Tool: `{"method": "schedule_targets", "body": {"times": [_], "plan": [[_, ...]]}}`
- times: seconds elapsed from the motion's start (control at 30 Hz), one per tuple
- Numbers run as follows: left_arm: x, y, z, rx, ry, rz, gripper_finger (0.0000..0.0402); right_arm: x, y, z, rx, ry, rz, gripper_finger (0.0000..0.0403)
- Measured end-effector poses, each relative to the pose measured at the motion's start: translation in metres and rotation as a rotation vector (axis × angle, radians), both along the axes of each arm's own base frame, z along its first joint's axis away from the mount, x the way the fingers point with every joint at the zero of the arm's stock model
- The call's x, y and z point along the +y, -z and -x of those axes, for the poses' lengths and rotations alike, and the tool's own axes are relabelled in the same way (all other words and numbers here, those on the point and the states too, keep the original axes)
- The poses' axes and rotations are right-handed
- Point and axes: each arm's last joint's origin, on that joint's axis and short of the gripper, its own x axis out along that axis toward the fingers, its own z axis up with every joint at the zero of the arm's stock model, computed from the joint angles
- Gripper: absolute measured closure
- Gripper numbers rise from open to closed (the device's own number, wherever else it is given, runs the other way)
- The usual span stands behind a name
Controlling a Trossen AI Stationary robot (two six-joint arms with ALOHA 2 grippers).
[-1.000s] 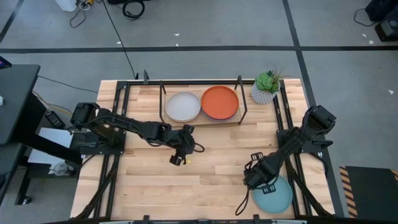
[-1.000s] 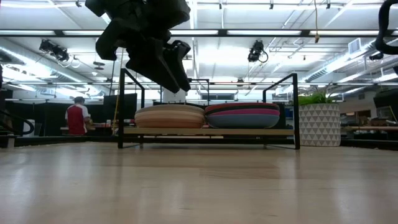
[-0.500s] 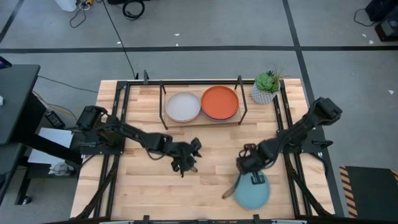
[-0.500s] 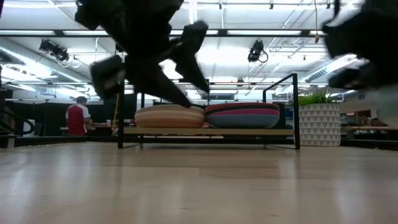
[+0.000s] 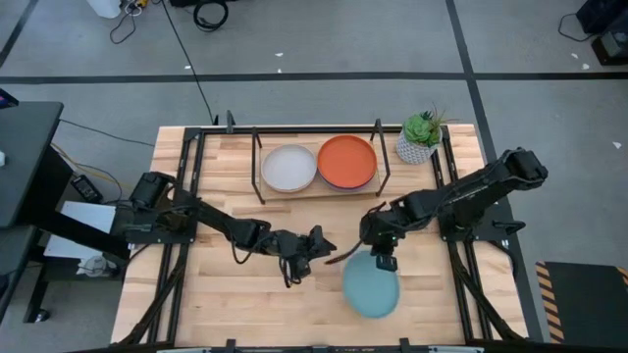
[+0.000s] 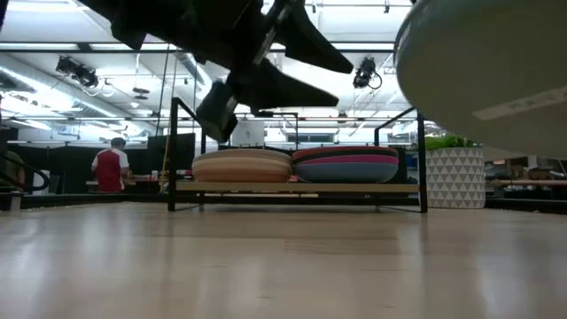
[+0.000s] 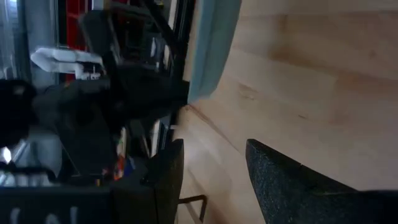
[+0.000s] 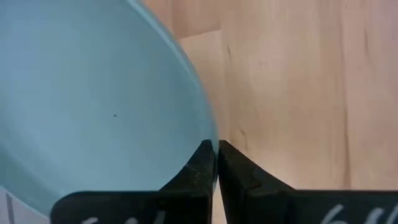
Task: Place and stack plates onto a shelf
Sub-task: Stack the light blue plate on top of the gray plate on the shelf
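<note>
The light teal plate (image 5: 371, 286) is off the table near its middle, shut in my right gripper (image 5: 383, 253); the low view shows its pale underside (image 6: 483, 71) high and tilted. My left gripper (image 5: 316, 245) is open just left of the plate, its fingers pointing at the plate's edge (image 7: 211, 50) and touching nothing. On the shelf (image 5: 319, 186) at the far side rest two plate stacks, a grey-beige plate (image 5: 288, 169) topping the left one and an orange-red plate (image 5: 347, 162) the right one. My right gripper pinches the light teal plate's rim (image 8: 208, 134) between its two fingers (image 8: 200, 167), at the plate's far edge. The fingers come slanting down from the table's far right. The plate is lifted clear and tilted, reaching from the fingers toward the near edge.
A potted plant in a white patterned pot (image 5: 420, 137) stands right of the shelf. The shelf's black rod frame (image 6: 420, 155) rises above the stacks. Bare wood (image 5: 226, 294) lies near and left of the grippers. A person (image 6: 109, 167) stands far off in the room.
My right gripper has carried the light teal plate from the table's near right corner up and leftward to the middle, lifting it clear and tilting it. My left gripper has moved right and toward the near edge, turning its fingers to point at the plate.
</note>
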Motion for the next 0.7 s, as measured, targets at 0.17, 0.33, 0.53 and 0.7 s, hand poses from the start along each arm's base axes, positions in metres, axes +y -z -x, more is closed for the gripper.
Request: {"method": "schedule_targets", "body": {"times": [0.17,0.33,0.53,0.7], "plan": [[-0.002,0.013,-0.007,-0.04,0.04,-0.094,0.0221,-0.01,0.003,-0.003,0.01,0.007,0.008,0.0387],[-0.004,0.022,-0.015,-0.116,0.058,-0.141,0.0221,-0.017,0.004,-0.006,0.003,0.003,-0.003,0.0387],[0.0,0.025,-0.018,-0.125,0.118,-0.167,0.0221,-0.025,0.004,-0.007,-0.003,0.012,0.001,0.0387],[0.006,0.024,-0.02,-0.133,0.182,-0.17,0.0221,-0.034,0.004,-0.008,-0.008,0.023,-0.005,0.0387]]}}
